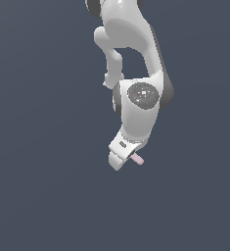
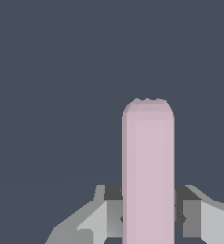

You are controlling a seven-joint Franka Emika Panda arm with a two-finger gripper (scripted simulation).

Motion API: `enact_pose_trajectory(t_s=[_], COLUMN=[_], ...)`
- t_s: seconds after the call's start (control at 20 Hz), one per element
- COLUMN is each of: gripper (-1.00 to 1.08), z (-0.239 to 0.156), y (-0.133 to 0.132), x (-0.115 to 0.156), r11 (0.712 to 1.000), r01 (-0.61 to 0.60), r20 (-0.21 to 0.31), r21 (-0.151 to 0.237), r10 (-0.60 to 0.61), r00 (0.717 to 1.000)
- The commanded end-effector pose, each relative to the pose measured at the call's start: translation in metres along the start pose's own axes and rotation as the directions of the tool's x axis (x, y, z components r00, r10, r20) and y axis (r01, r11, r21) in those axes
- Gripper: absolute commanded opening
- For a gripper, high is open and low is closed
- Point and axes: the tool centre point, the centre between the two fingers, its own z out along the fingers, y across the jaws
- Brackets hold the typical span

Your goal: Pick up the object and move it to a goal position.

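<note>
Clearly unlabelled, the pink bar (image 2: 148, 171) sits gripped between the hand's (image 2: 148, 220) fingers.

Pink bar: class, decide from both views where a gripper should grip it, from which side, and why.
Grip the pink bar across its narrow width, on the two long flat sides, approaching from above, square to its length. The gripper already flanks it that way; the long parallel faces suit flat fingers.

Pale pink bar (image 2: 148, 171); white gripper (image 1: 122, 156), seemingly grey fingers (image 2: 192, 217).
</note>
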Motion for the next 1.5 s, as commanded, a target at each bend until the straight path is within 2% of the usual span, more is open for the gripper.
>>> enact_pose_trajectory(t_s=[0.0, 0.75, 1.1, 1.45], gripper=[-1.0, -1.0, -1.0, -1.0], z=[-0.029, -0.185, -0.231, -0.261], y=[0.0, 0.006, 0.009, 0.011], x=[0.003, 0.023, 0.029, 0.034], r11=[1.0, 1.0, 1.0, 1.0], r01=[0.0, 0.0, -0.001, -0.002], r20=[0.0, -0.001, -0.001, -0.001], r21=[0.0, 0.001, 0.001, 0.001], r10=[0.0, 0.0, 0.001, 0.002], r00=[1.0, 1.0, 1.0, 1.0])
